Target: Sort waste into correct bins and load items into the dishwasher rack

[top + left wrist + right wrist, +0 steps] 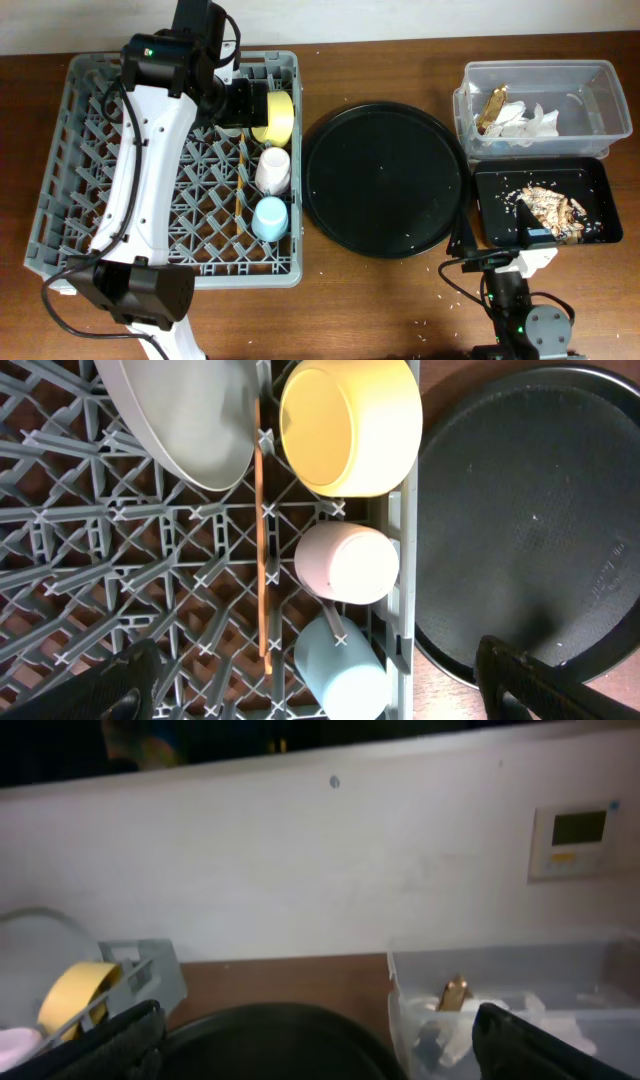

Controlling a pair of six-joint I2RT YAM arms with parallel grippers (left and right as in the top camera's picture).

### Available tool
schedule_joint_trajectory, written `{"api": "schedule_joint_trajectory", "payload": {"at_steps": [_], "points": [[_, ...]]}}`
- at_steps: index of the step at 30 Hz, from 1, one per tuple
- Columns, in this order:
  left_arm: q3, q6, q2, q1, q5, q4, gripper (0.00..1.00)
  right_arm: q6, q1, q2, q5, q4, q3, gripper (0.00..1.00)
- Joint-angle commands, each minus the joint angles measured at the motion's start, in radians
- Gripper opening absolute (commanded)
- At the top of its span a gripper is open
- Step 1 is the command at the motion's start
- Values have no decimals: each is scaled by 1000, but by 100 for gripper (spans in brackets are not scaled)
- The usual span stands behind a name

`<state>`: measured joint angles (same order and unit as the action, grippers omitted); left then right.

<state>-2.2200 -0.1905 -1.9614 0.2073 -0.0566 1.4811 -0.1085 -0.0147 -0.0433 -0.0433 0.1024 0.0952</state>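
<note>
The grey dishwasher rack (100,150) holds the yellow bowl (275,115), pink cup (272,170), light-blue cup (270,218) and chopsticks (243,175) along its right side. In the left wrist view the pale plate (185,420) stands beside the bowl (350,425). My left gripper (320,695) is open and empty above the rack. The clear tub (600,80) holds napkins (525,122) and the gold wrapper (493,108). The flat black tray (595,175) holds food scraps (550,207). My right gripper (498,240) is open and empty near the flat black tray.
A large round black tray (385,180) lies between the rack and the bins. Small crumbs dot the wooden table near the right arm's base. The right wrist view shows a white wall behind the tub (520,980).
</note>
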Motion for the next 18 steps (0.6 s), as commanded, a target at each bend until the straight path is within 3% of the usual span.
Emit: {"api": "schedule_joint_trajectory", "payload": {"at_steps": [1,6,13,18], "points": [[-13,5,13,-1,-8,2,99,-1,-7,38,-14,59,-53,99],[-13,5,13,-1,-8,2,99,0,-18,40,-14,110,-90,99],[-13,5,13,-1,-8,2,99,-1,-19,40,-13,-156,-90,98],[-13,5,13,-1,-7,2,99,0,-18,37,-5,-178,-90,98]]}}
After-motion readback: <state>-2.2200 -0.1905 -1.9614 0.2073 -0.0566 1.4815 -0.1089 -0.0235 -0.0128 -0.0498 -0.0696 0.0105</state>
